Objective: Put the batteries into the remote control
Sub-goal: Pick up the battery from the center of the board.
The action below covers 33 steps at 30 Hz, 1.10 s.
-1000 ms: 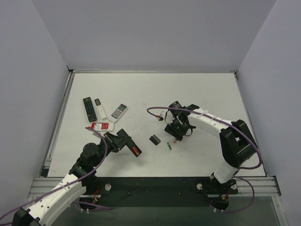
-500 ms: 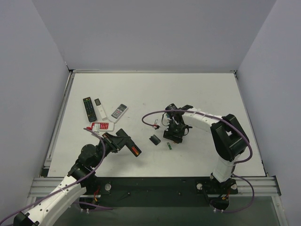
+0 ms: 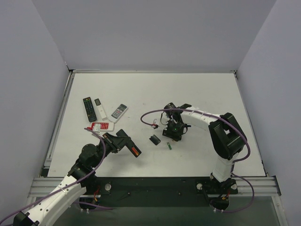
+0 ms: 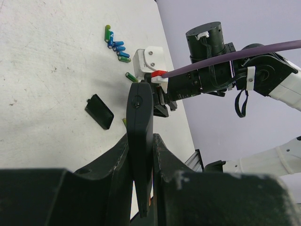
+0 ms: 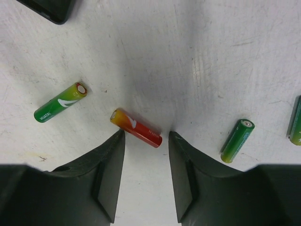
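Left gripper [image 4: 140, 147] is clamped on the slim black remote [image 4: 139, 110], held up ready for loading, while right gripper [image 5: 146, 136] has its jaws apart, straddling an orange-red battery [image 5: 136, 128] on the table [image 5: 197, 42], probably to grab it.

Soft, even light falls from above in the top view. The white tabletop [image 3: 197, 94] reads bright without glare, shadows are faint and short, and small items are too tiny to resolve. In the left wrist view the left end effector [image 4: 140, 155] is a dark, blurred mass at the bottom. The remote control [image 4: 140, 117] clamped in it looks fairly sharp, and the wide lens tilts the scene. In the right wrist view a broad grey shadow spreads above the right end effector [image 5: 146, 137], which is dark and soft-edged. The orange-red battery [image 5: 136, 128] is crisp with a mild sheen.
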{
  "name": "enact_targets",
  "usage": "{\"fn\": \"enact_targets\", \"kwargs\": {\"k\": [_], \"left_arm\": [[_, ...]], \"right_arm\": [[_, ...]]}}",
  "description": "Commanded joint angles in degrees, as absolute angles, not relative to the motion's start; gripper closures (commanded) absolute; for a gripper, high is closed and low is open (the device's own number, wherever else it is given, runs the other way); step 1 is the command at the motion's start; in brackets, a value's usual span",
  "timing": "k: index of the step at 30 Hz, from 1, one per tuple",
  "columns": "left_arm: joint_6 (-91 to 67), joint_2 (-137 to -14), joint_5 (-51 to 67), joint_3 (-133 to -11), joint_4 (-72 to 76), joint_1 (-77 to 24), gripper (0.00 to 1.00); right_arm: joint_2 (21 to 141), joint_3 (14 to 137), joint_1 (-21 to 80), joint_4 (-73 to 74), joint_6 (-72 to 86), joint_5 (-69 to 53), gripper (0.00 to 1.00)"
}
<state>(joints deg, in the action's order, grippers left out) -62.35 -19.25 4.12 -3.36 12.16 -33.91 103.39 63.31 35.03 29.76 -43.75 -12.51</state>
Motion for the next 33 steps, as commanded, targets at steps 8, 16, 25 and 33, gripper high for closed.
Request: {"fn": "enact_targets", "kwargs": {"k": [8, 16, 25, 33], "left_arm": [[-62.05, -19.25, 3.87, -6.33, 14.06, -33.57, 1.00], [-62.23, -19.42, 3.87, -6.68, 13.80, -33.57, 1.00], [-62.31, -20.04, 3.69, -6.68, 14.15, -33.57, 1.00], [-63.10, -21.44, 2.81, -5.28, 17.05, -33.57, 1.00]], "right_arm": [[106.78, 65.48, 35.68, 33.57, -40.87, -19.33, 0.80], [108.46, 67.59, 34.63, 33.75, -34.11, -19.34, 0.98], [108.37, 68.30, 32.08, 33.05, -22.33, -18.63, 1.00], [100.47, 65.74, 32.87, 29.80, -17.32, -20.13, 1.00]]}}
